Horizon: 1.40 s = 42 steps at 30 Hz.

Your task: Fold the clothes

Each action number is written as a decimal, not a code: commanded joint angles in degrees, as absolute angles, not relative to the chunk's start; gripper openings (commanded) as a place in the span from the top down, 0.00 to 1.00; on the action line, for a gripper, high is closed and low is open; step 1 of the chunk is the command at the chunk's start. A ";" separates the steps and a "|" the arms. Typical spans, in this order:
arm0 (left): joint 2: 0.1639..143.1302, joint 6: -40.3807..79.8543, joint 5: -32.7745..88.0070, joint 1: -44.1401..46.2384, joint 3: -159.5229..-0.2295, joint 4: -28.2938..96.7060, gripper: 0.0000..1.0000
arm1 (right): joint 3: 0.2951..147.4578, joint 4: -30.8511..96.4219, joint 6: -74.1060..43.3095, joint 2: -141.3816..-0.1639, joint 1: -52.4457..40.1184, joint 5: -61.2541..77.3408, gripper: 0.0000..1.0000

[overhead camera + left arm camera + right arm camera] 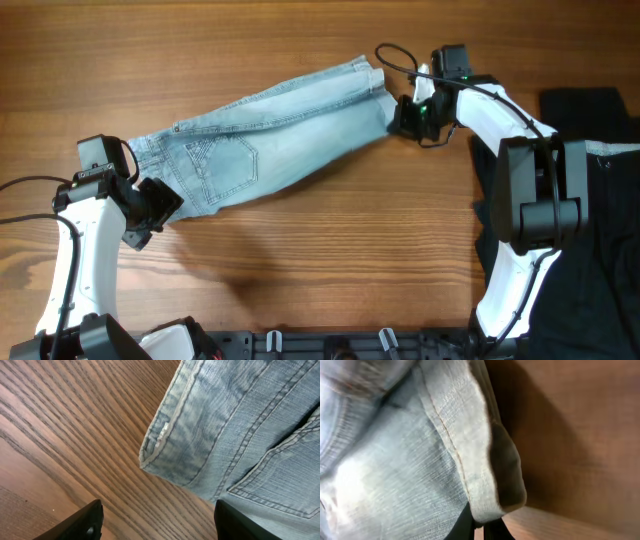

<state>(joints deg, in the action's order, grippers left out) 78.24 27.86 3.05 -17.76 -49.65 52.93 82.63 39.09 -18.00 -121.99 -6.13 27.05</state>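
The light blue denim shorts (270, 130) lie stretched across the table from lower left to upper right, folded lengthwise, back pocket up. My left gripper (158, 208) is open just off the waistband corner (155, 452), with wood between its fingers. My right gripper (400, 115) is shut on the cuffed hem (495, 485) at the far right end and holds that hem lifted a little off the table.
Black garments (600, 180) lie in a pile at the right edge of the table, behind the right arm. The wooden tabletop (330, 260) runs in front of the shorts. A black rail (350, 345) lines the front edge.
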 commanded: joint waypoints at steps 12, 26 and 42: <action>78.54 22.70 3.16 -18.13 -49.21 52.97 0.31 | 81.89 53.34 -17.61 -106.85 -3.53 15.51 0.76; 78.54 22.65 10.22 -18.11 -49.19 48.16 0.45 | 82.41 21.43 -19.88 -112.77 -7.20 35.22 0.70; 88.71 10.72 15.90 3.86 -49.17 18.57 0.92 | 74.32 24.03 -21.28 -115.79 -11.07 26.72 0.88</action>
<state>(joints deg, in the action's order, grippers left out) 83.05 12.71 17.34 1.63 -49.23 22.06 75.07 24.64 -21.32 -113.69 -10.37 23.49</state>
